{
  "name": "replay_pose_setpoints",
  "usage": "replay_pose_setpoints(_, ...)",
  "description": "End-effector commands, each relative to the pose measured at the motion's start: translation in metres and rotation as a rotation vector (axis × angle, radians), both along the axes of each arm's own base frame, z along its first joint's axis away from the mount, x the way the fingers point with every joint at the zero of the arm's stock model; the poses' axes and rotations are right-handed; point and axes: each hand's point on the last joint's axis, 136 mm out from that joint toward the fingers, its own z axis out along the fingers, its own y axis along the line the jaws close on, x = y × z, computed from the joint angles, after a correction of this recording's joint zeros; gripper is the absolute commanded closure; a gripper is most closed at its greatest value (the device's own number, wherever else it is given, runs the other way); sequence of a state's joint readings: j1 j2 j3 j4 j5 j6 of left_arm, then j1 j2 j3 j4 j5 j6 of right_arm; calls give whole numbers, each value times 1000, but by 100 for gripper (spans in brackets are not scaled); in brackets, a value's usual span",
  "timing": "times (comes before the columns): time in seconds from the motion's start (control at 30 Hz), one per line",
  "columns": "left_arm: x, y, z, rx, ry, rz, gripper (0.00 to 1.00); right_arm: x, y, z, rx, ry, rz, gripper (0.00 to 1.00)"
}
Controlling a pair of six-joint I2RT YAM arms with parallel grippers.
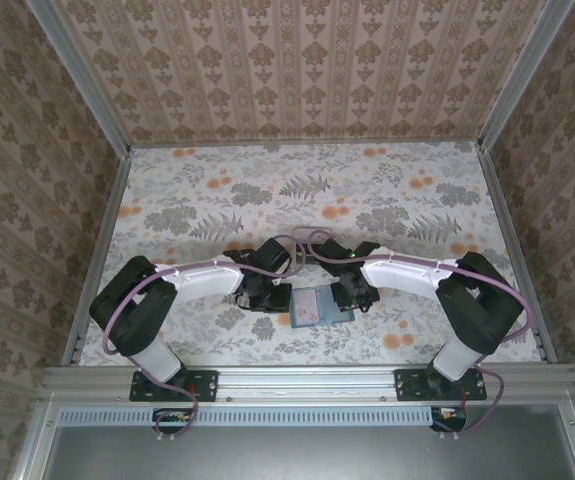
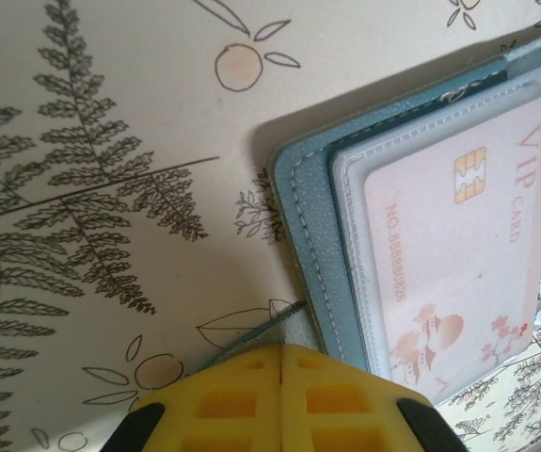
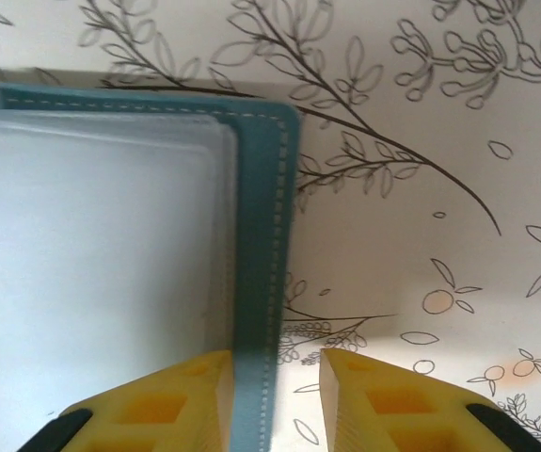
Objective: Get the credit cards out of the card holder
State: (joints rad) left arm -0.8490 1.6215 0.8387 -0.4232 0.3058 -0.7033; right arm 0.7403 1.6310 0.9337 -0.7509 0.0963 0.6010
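The card holder [image 1: 319, 305] lies open and flat on the floral table [image 1: 387, 190], between the two arms. Clear plastic sleeves [image 3: 91, 264] are stacked inside it. In the left wrist view one sleeve holds a pale pink credit card [image 2: 458, 254] marked VIP. The left gripper [image 2: 281, 377] has its yellow pads pressed together, its tip just at the holder's stitched teal edge. The right gripper [image 3: 275, 395] stands partly apart and grips nothing, with the holder's opposite teal border running up between its fingers.
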Motion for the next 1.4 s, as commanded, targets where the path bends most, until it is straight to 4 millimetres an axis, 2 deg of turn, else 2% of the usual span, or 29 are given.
replay_pose_setpoints(0.0, 5, 6, 6, 36, -23, -7, 92, -4, 5, 0, 85, 14, -18, 71)
replay_pose_setpoints(0.13, 10, 0, 18, 19, -48, -9, 91, -4, 14, 5, 156, 9, -34, 78)
replay_pose_setpoints(0.33, 17, -14, 38, -33, -78, -11, 91, 0, 6, 27, 130, -34, -31, 78)
replay_pose_setpoints(0.47, 19, -31, 41, -96, -73, -14, 92, 4, 5, 49, 134, -68, -26, 78)
replay_pose_setpoints(0.67, 18, -47, 33, -119, -46, -37, 92, 10, 24, 81, 259, -113, -32, 77)
replay_pose_setpoints(0.8, 18, -63, 36, -140, -41, -67, 92, 13, 40, 99, 370, -142, -39, 77)
replay_pose_setpoints(0.93, 15, -72, 35, -144, -33, -90, 92, 13, 55, 99, 473, -124, -64, 78)
replay_pose_setpoints(1.1, 13, -58, 28, -91, -38, -64, 92, 14, 88, 88, 667, -53, -99, 80)
replay_pose_setpoints(1.17, 11, -57, 26, -104, -37, -62, 92, 14, 95, 75, 677, -3, -109, 81)
replay_pose_setpoints(1.27, 10, -62, 26, -136, -28, -65, 92, 16, 93, 70, 653, -4, -121, 82)
replay_pose_setpoints(1.37, 11, -72, 26, -155, -20, -75, 92, 18, 77, 72, 602, -39, -139, 82)
